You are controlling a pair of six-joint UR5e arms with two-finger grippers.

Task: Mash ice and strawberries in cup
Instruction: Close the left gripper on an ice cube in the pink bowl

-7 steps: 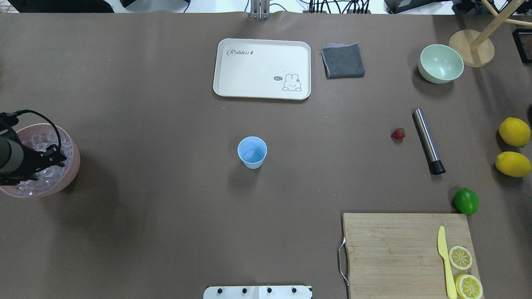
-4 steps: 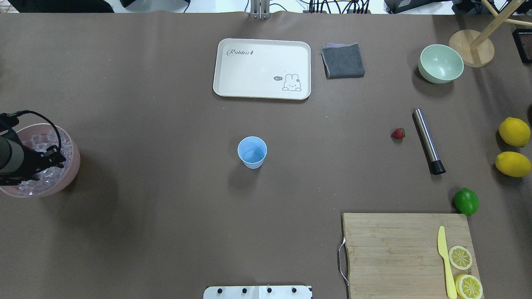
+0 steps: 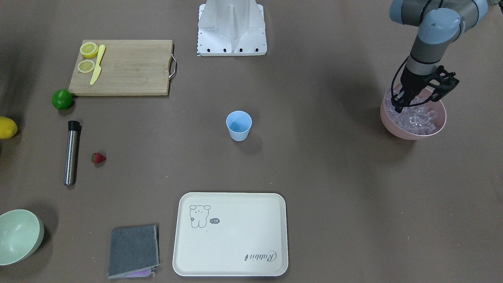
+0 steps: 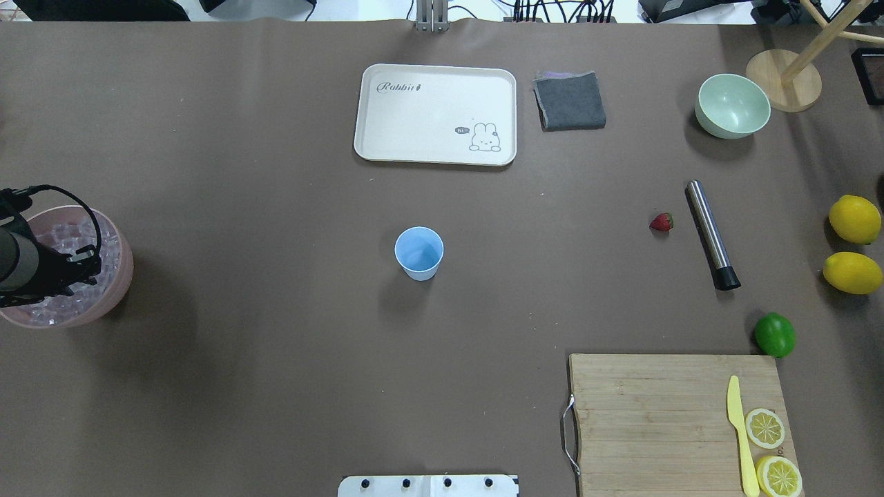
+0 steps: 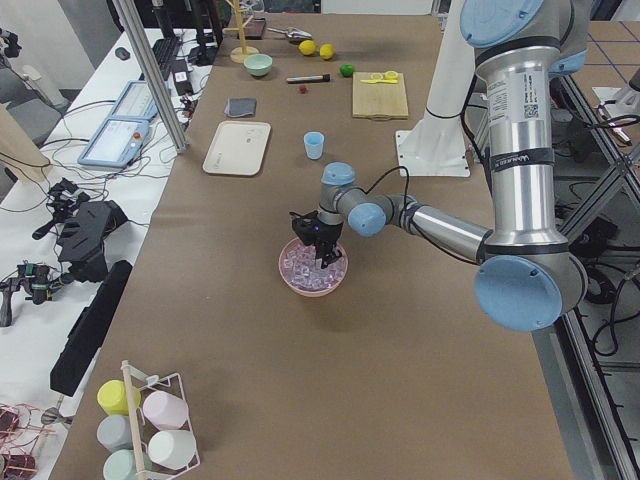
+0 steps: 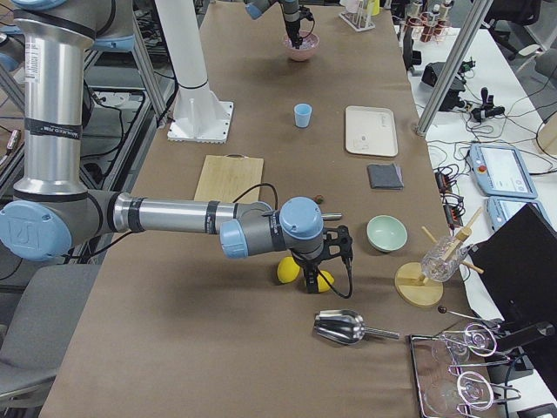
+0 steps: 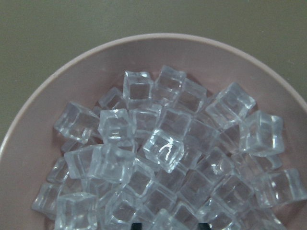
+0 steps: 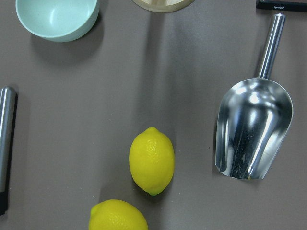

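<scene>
Nothing is mashed yet: the cup (image 4: 418,252) at frame centre sits empty, the strawberry (image 4: 661,221) lies far right, and my left claw (image 3: 407,103) is partly closed down in the ice (image 7: 163,148).

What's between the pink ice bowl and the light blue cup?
Nothing: the overhead view shows only bare brown table cover between the pink bowl and the light blue plastic cup.

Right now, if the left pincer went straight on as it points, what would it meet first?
Probably the small clear ice cubes heaped in the large pink bowl below the left pincer; gap unclear.
</scene>
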